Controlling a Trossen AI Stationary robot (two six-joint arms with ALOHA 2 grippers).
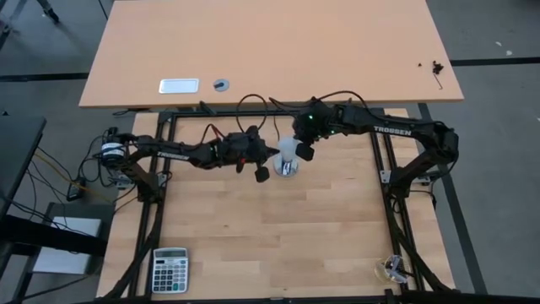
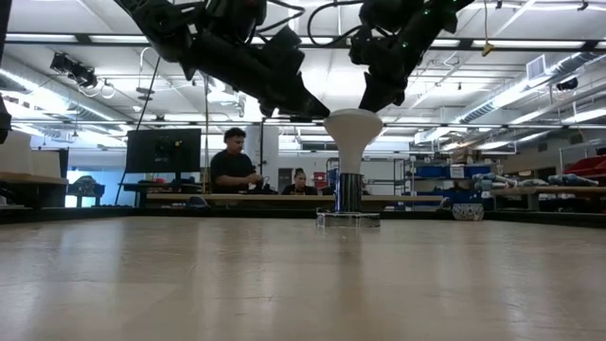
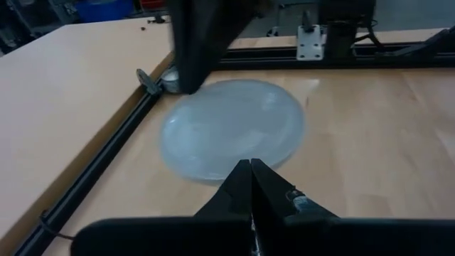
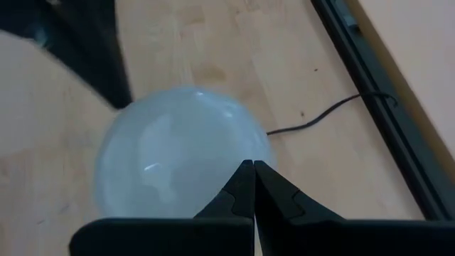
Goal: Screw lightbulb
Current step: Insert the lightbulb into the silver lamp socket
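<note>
The white frosted lightbulb (image 2: 353, 128) stands upright at mid-table, dome up, its narrow neck down in a silvery socket (image 2: 348, 194) on a small clear base (image 2: 348, 220). My left gripper (image 1: 277, 154) comes from the table's left, nearly level and shut, its tips at the dome's left side. My right gripper (image 1: 297, 145) slants down from the far right, also shut, its tips at the dome's upper right. The dome fills each wrist view just beyond the closed fingertips (image 3: 250, 167) (image 4: 253, 167). My left gripper holds nothing. Its shut tips meet the left rim of the dome (image 2: 328, 115), coming almost level from the table's left. The bulb stays upright in the socket. My right gripper also has nothing between its fingers. Its shut tips rest against the dome's upper right (image 2: 370, 112), slanting down from the far right.
A thin black cord (image 4: 320, 117) runs from the socket toward the black frame rail (image 4: 384, 107). A calculator (image 1: 170, 270) lies at the near left corner and a small clear object (image 1: 392, 268) at the near right. A second table (image 1: 270, 51) stands beyond. People sit in the room behind.
</note>
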